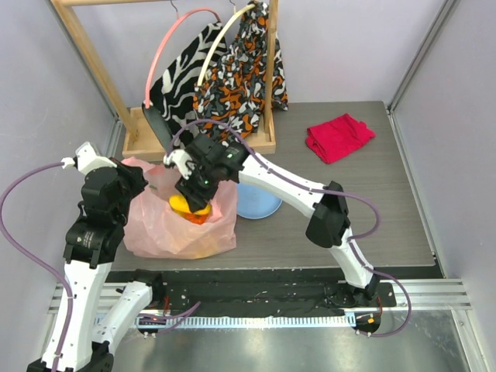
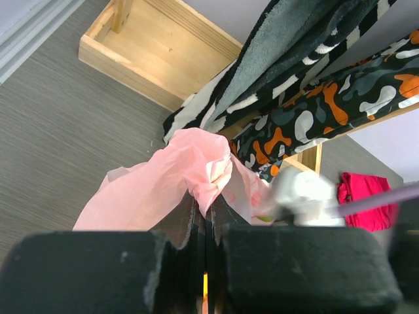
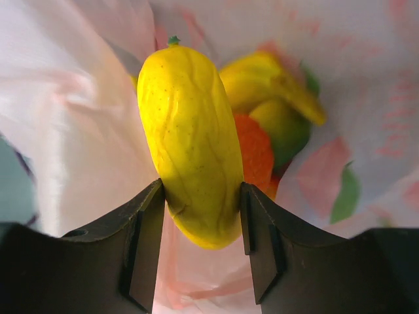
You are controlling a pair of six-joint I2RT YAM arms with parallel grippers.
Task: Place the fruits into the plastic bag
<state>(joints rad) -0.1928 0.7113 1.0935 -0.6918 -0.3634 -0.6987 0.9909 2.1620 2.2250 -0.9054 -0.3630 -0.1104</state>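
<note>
We list: right claw (image 3: 201,191) pinching yellow fruit (image 3: 188,131) inside plastic bag (image 1: 153,226); left claw (image 2: 204,219) pinching bag rim; other fruits (image 3: 256,152) beneath, partly hidden.

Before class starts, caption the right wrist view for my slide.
Right gripper holds yellow fruit over other fruits inside the plastic bag.
</note>
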